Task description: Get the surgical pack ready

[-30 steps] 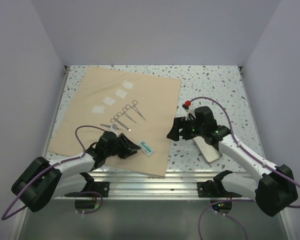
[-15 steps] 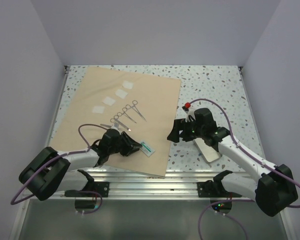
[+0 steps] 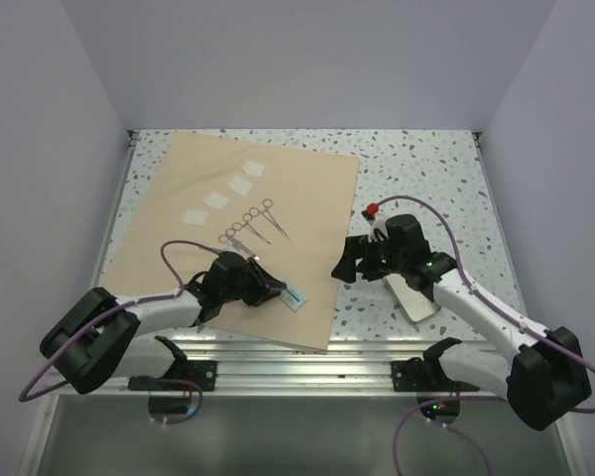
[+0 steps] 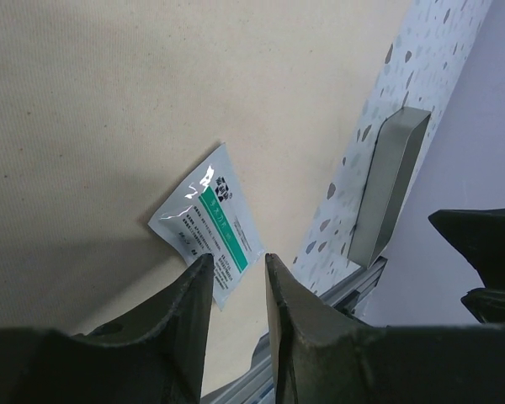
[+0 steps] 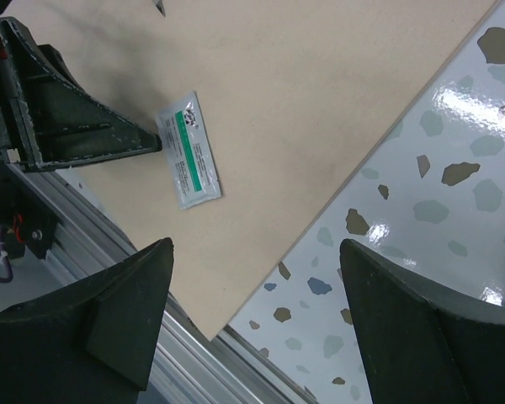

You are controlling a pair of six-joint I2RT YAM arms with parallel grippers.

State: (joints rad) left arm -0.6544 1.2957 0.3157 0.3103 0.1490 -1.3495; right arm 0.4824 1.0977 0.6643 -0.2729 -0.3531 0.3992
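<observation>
Though narrowly parted, fingers (image 4: 194, 295) at packet's near edge

Sachet (image 4: 206, 220) at left hand (image 4: 236, 265) tips, instruments (image 3: 250, 226) beyond, bare wrap (image 3: 208, 149) at far edge.

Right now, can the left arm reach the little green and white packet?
Probably yes. The left gripper is right at the packet, with its jaws a little apart by the packet's near edge. The packet lies flat on the tan wrap, and nothing sits between it and the fingers.
</observation>
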